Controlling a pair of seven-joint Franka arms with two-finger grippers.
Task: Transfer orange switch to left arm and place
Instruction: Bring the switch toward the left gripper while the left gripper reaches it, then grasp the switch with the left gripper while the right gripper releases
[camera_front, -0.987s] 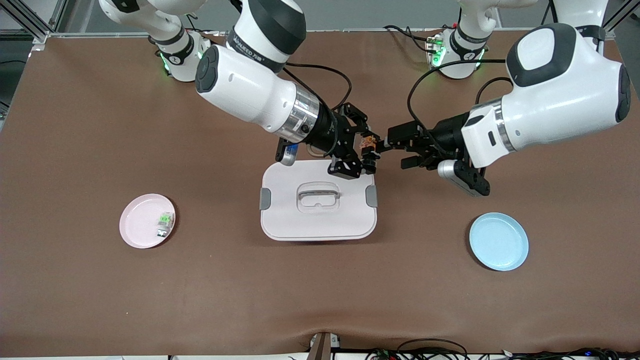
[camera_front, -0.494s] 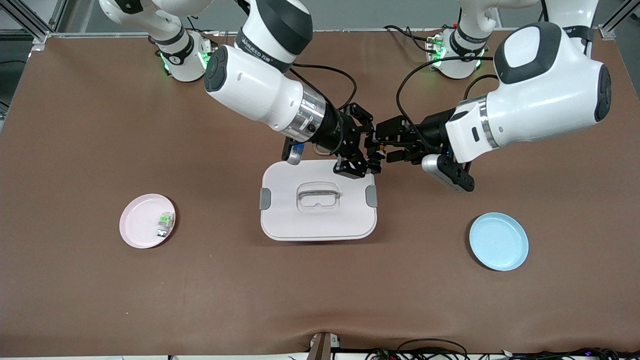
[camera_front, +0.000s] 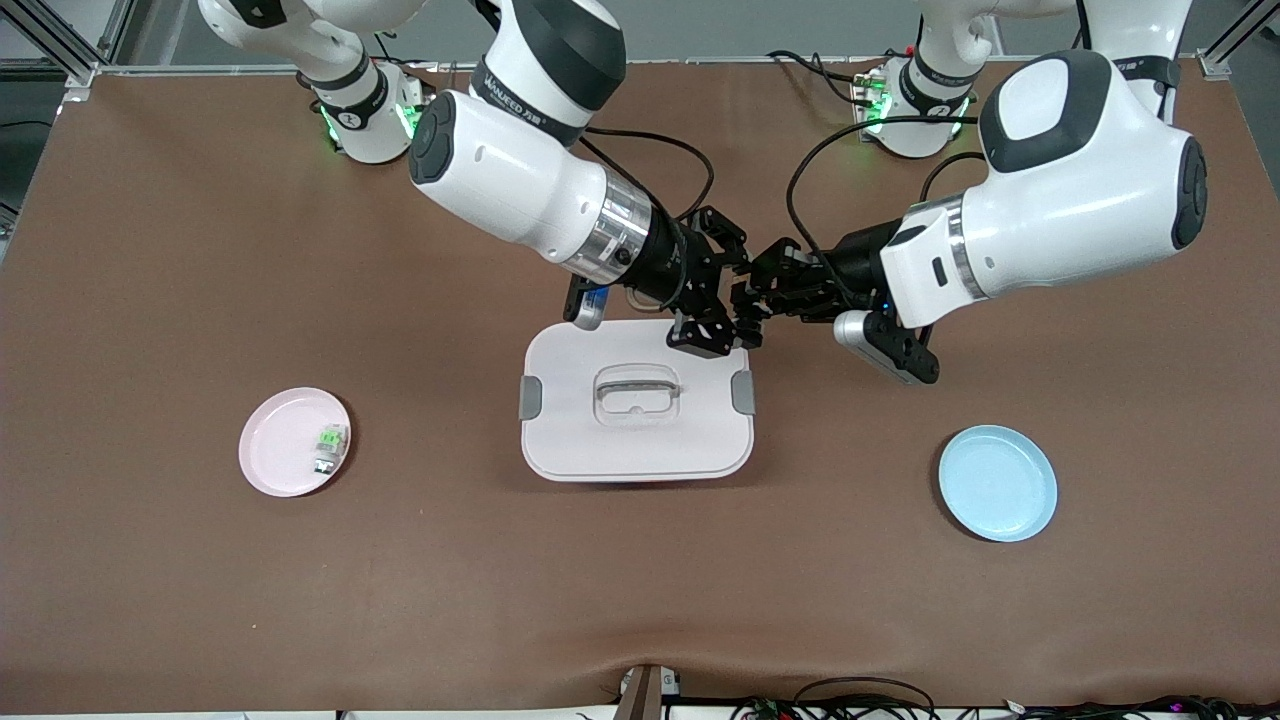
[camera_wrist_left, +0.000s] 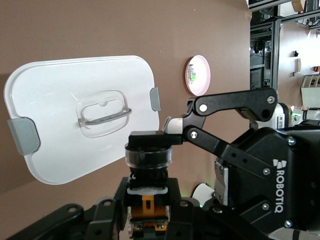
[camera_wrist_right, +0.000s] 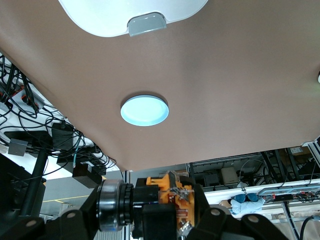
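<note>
We read "ROBOTIQ" in white capitals, beside a small white logo, on the black body of the right gripper (camera_wrist_left: 260, 170) as it shows in the left wrist view. In the front view, a line of white lettering runs along the black band of the left arm; it begins with what looks like "JANJEED", followed by characters we cannot make out. We find no other legible text on the box, the plates or the table.
</note>
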